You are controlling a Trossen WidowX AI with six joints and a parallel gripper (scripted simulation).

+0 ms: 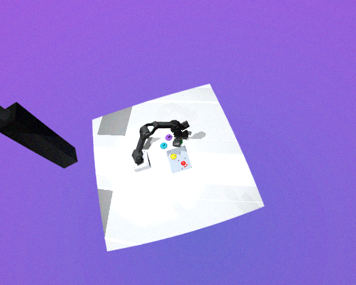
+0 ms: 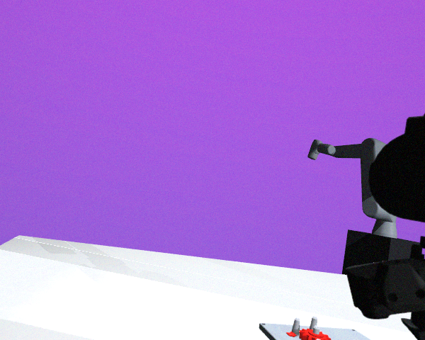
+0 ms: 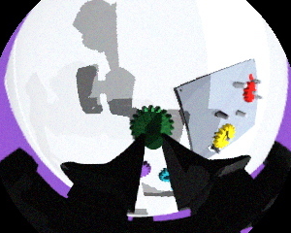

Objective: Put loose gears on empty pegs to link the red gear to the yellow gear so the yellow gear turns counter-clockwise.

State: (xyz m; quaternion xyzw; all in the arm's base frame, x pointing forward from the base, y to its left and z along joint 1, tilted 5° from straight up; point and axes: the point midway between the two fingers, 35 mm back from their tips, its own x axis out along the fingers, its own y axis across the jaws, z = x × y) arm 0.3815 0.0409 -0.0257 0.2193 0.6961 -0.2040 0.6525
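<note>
Partly, the gripper [image 1: 177,142] [image 3: 152,136] hides the green gear [image 1: 181,142] [image 3: 147,121] clamped between its fingers

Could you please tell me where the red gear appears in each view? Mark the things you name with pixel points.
Top: right of and below centre, on the grey board [image 1: 177,167] [image 2: 275,331] [image 3: 196,104].
Exterior: bottom edge, right of centre.
Wrist: upper right.
Shared landmark: the grey board under the red gear [image 1: 183,162] [image 2: 309,334] [image 3: 249,92].
</note>
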